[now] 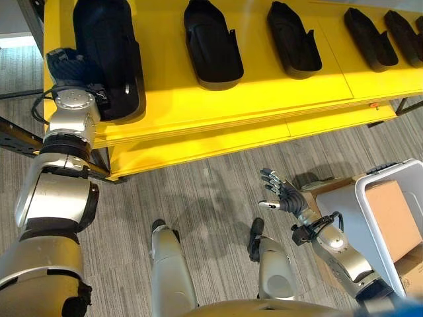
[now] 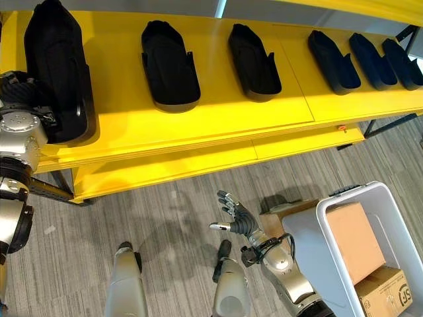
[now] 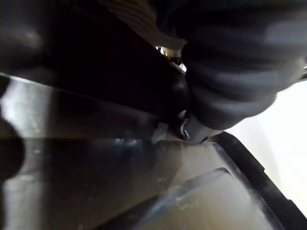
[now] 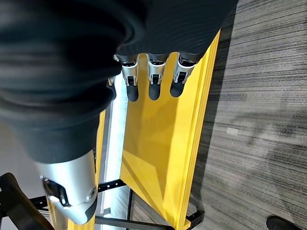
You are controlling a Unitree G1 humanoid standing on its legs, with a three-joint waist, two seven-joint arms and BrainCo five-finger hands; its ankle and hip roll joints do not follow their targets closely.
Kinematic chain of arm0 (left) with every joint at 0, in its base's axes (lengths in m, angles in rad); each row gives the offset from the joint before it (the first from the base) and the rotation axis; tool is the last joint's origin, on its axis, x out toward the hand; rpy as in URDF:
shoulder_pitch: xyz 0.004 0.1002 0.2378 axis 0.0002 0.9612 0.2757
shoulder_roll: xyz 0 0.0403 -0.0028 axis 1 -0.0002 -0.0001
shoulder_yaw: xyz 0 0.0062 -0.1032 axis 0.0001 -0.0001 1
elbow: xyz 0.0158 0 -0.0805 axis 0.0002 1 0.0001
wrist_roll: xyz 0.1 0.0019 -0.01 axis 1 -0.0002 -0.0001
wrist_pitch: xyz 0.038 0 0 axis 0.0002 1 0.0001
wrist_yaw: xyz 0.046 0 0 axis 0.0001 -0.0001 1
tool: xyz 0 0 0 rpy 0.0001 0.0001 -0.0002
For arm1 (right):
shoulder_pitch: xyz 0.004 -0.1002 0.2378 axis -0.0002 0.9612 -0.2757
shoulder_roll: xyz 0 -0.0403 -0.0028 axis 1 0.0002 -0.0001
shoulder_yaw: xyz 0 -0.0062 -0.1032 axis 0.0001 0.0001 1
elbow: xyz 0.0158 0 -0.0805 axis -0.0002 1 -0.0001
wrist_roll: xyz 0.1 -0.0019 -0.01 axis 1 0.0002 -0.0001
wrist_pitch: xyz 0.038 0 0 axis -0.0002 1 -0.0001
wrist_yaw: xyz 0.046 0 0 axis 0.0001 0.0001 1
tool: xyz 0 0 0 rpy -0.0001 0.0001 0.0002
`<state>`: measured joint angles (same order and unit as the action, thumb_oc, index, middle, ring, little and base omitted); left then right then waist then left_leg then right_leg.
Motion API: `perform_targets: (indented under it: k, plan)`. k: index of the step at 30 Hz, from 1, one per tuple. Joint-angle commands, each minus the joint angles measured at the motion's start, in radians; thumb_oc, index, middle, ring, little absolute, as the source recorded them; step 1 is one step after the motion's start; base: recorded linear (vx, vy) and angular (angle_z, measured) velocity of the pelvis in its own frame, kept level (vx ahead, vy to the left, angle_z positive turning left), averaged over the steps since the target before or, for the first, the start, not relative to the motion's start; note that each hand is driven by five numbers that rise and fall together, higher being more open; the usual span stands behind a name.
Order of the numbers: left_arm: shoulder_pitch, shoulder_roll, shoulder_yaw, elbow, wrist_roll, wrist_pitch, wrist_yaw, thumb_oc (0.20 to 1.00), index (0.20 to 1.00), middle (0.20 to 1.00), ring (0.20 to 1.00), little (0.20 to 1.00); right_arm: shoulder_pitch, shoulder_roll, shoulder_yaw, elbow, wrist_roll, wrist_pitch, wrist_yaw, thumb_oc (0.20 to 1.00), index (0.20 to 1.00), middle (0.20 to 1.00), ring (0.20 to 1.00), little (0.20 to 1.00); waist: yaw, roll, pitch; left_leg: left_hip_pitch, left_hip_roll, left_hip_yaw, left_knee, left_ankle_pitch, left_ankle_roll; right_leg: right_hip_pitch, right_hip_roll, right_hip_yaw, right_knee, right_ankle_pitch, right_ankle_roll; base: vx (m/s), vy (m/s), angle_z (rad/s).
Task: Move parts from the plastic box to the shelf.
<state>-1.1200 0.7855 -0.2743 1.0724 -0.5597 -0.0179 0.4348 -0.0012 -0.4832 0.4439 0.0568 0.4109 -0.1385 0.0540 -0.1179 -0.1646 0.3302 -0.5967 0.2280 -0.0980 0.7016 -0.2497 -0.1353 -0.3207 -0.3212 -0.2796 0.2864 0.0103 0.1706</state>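
Several long black moulded parts lie in a row on the yellow shelf. The leftmost and largest part sits at the shelf's left end. My left hand is pressed against that part's left side, and the left wrist view has the part's dark glossy surface very close. My right hand hangs open over the floor below the shelf, fingers spread and holding nothing. The white plastic box stands on the floor at the lower right.
More black parts lie spaced along the shelf to the right. A lower yellow shelf board juts out beneath. Brown cardboard boxes sit in the plastic box. Grey carpet lies between shelf and box.
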Motion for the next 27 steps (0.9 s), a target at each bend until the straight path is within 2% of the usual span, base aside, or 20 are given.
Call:
perform_targets:
  k: [1, 12, 13, 14, 21, 24, 25, 27]
  plan:
    - [-0.090, 0.037, 0.010, 0.039, -0.026, -0.091, -0.003, 0.200, 0.200, 0.200, 0.200, 0.200, 0.026, -0.018, -0.039, -0.024, 0.027, -0.050, -0.008, 1.000, 1.000, 1.000, 1.000, 1.000, 0.017, 0.008, -0.072, 0.020, 0.030, 0.030, -0.100, 0.119, 0.005, -0.013, -0.053, 0.098, 0.135, -0.047, 0.043, 0.01, 0.032, -0.18]
    - [-0.119, 0.062, -0.003, 0.077, -0.001, -0.074, -0.009, 0.200, 0.200, 0.200, 0.200, 0.200, 0.036, -0.024, -0.042, -0.031, 0.042, -0.049, 0.008, 1.000, 1.000, 1.000, 1.000, 1.000, 0.002, 0.011, -0.077, -0.021, 0.031, 0.044, -0.082, 0.108, 0.014, -0.057, -0.049, 0.119, 0.121, -0.032, 0.045, 0.00, 0.016, -0.08]
    - [-0.117, 0.065, 0.001, 0.077, -0.003, -0.073, -0.010, 0.809, 0.809, 0.809, 0.809, 0.809, 0.041, -0.028, -0.041, -0.034, 0.040, -0.047, 0.012, 1.000, 1.000, 1.000, 1.000, 1.000, 0.002, 0.012, -0.079, -0.027, 0.031, 0.044, -0.077, 0.107, 0.014, -0.064, -0.048, 0.121, 0.123, -0.032, 0.045, 0.00, 0.000, 0.00]
    - [-0.120, 0.066, 0.001, 0.076, -0.002, -0.070, -0.010, 1.000, 1.000, 1.000, 1.000, 1.000, 0.043, -0.031, -0.043, -0.035, 0.039, -0.048, 0.013, 1.000, 1.000, 1.000, 1.000, 1.000, 0.002, 0.014, -0.080, -0.031, 0.030, 0.044, -0.076, 0.106, 0.014, -0.067, -0.048, 0.120, 0.126, -0.032, 0.045, 0.00, 0.000, 0.00]
    - [-0.123, 0.086, 0.017, 0.081, -0.018, -0.073, -0.009, 1.000, 1.000, 1.000, 1.000, 1.000, 0.048, -0.042, -0.048, -0.040, 0.042, -0.047, 0.026, 1.000, 1.000, 1.000, 1.000, 1.000, 0.007, 0.021, -0.085, -0.038, 0.027, 0.042, -0.075, 0.105, 0.014, -0.078, -0.048, 0.120, 0.136, -0.037, 0.045, 0.00, 0.000, 0.00]
    - [-0.110, 0.084, 0.047, 0.077, -0.084, -0.090, -0.009, 1.000, 1.000, 1.000, 1.000, 1.000, 0.046, -0.039, -0.050, -0.035, 0.045, -0.046, 0.024, 1.000, 1.000, 1.000, 1.000, 1.000, 0.011, 0.027, -0.086, -0.032, 0.026, 0.043, -0.084, 0.108, 0.012, -0.074, -0.050, 0.119, 0.136, -0.036, 0.047, 0.00, 0.000, 0.00]
    - [-0.100, 0.091, 0.067, 0.064, -0.137, -0.107, -0.012, 1.000, 1.000, 1.000, 1.000, 1.000, 0.032, -0.034, -0.045, -0.033, 0.040, -0.043, 0.020, 1.000, 1.000, 1.000, 1.000, 1.000, 0.018, 0.038, -0.090, -0.021, 0.023, 0.046, -0.096, 0.112, 0.010, -0.069, -0.053, 0.121, 0.133, -0.034, 0.048, 0.00, 0.000, 0.00]
    - [-0.096, 0.108, 0.068, 0.055, -0.154, -0.116, -0.020, 1.000, 1.000, 1.000, 1.000, 1.000, 0.027, -0.035, -0.045, -0.031, 0.034, -0.041, 0.020, 1.000, 1.000, 1.000, 1.000, 1.000, 0.023, 0.047, -0.095, -0.012, 0.023, 0.047, -0.099, 0.112, 0.010, -0.064, -0.055, 0.123, 0.134, -0.036, 0.048, 0.00, 0.000, 0.00]
